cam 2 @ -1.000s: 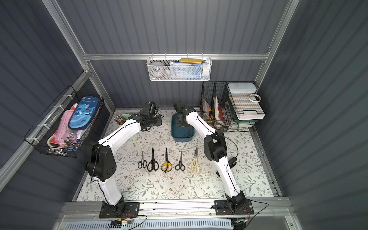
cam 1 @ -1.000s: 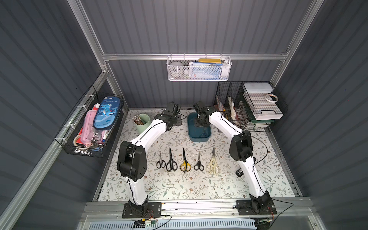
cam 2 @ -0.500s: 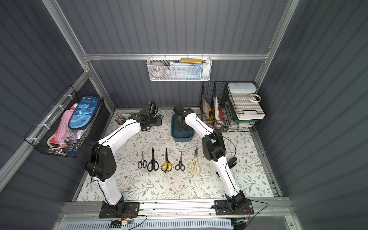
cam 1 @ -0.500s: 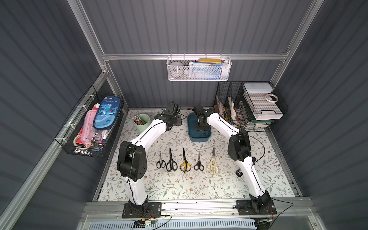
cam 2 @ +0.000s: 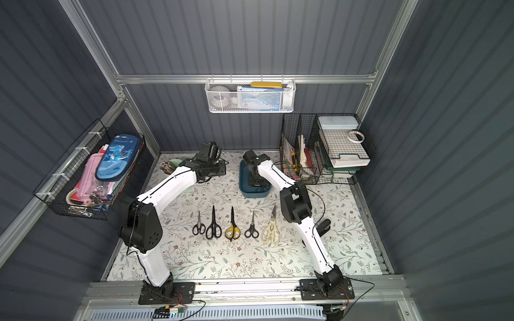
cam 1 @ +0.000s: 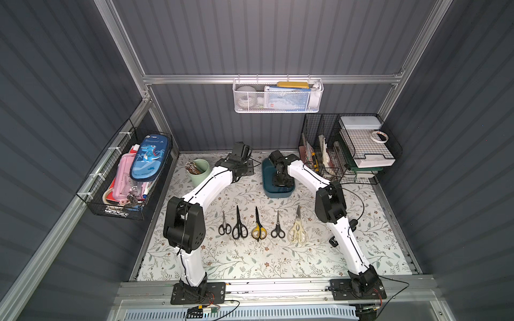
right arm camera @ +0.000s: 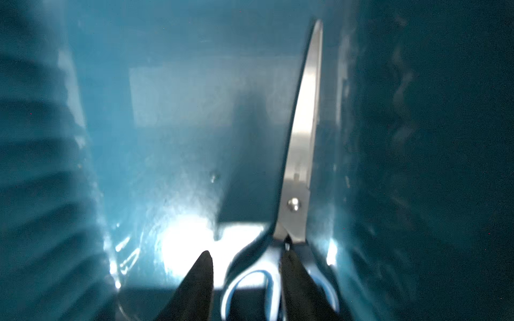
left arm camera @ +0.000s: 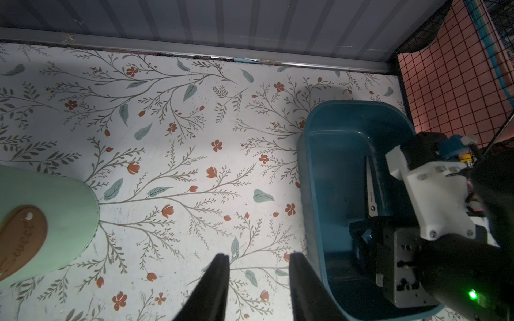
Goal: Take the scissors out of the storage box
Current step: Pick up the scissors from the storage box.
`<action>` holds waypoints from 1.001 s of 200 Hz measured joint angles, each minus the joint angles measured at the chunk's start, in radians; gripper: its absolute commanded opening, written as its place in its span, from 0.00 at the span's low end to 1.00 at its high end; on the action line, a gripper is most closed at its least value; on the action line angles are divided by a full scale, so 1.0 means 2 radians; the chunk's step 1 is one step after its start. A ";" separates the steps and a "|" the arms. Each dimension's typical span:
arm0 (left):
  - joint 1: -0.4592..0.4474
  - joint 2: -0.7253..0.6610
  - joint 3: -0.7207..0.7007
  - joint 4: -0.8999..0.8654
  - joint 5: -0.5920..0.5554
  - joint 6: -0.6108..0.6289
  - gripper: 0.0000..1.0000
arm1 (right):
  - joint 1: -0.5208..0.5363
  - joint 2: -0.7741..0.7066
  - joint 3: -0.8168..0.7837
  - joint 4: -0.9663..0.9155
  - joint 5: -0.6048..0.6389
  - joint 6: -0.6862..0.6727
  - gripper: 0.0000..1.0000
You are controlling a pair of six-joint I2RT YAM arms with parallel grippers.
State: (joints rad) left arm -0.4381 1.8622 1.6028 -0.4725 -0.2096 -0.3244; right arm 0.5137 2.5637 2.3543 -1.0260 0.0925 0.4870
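**A:** How does the right arm stand?

**B:** Its elbow is raised over the floral table (cam 1: pixel 250 258) and its forearm reaches toward the back wall. The wrist bends down, so the right gripper (cam 1: pixel 279 183) sits inside the storage box (cam 1: pixel 278 194).

**A:** And its jaws?

**B:** They are parted and clamp nothing. One finger (right arm camera: pixel 297 278) lies over the handles of the bluish-handled scissors (right arm camera: pixel 303 125). That pair lies with its blades closed along a side wall of the box.

**A:** And the left arm?

**B:** It is bent at the elbow, with the forearm stretched toward the back. The left gripper (left arm camera: pixel 258 254) is well above the table between the green cup (left arm camera: pixel 55 208) and the box, just beside the box's outer wall. Its jaws are narrowly apart, with bare table between them.

**A:** Any other scissors?

**B:** Five pairs lie in a row mid-table, well apart from the box. They run from the small black-handled pair (cam 1: pixel 224 228) to the cream shears (cam 1: pixel 297 233).
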 measured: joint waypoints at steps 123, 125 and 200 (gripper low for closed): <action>0.000 0.000 0.000 -0.002 -0.002 0.000 0.41 | -0.014 0.032 0.030 0.059 -0.081 0.014 0.22; 0.000 0.000 0.000 -0.002 -0.002 0.000 0.41 | -0.014 0.032 0.030 0.059 -0.082 0.014 0.23; 0.000 0.009 0.016 -0.007 0.000 0.000 0.41 | -0.006 -0.062 -0.069 0.073 0.004 -0.032 0.36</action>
State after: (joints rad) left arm -0.4381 1.8801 1.6344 -0.4862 -0.2096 -0.3241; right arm 0.5026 2.4401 2.2166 -0.8799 0.0998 0.4225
